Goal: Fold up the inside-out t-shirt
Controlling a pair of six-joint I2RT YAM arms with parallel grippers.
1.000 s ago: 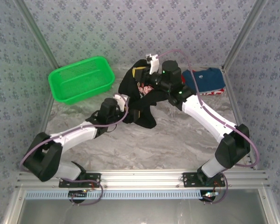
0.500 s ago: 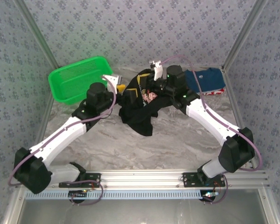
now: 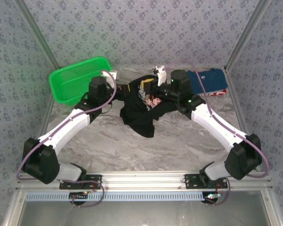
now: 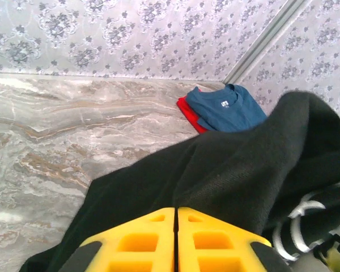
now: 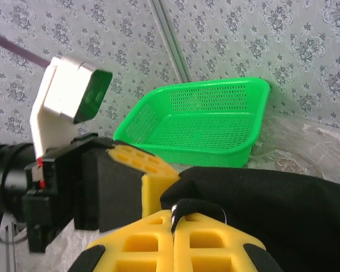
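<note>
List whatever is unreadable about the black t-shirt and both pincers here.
Top view: the t-shirt, sleeves and collar lost in bunched fabric.
Top view: its print patch, too small to read.
Left wrist view: how deep the left pincer bites, cloth behind its tips.
Right wrist view: the right pincer, finger bases cut by the bottom edge.
Top view: the blue shirt, left part behind the right arm.

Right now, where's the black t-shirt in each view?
Top: t-shirt at centre, strung between left hand and right hand.
Left wrist: t-shirt across the lower right, pinched by the left hand.
Right wrist: t-shirt at lower right, edge pinched by the right hand.
Shared landmark: patterned wall behind.
</note>
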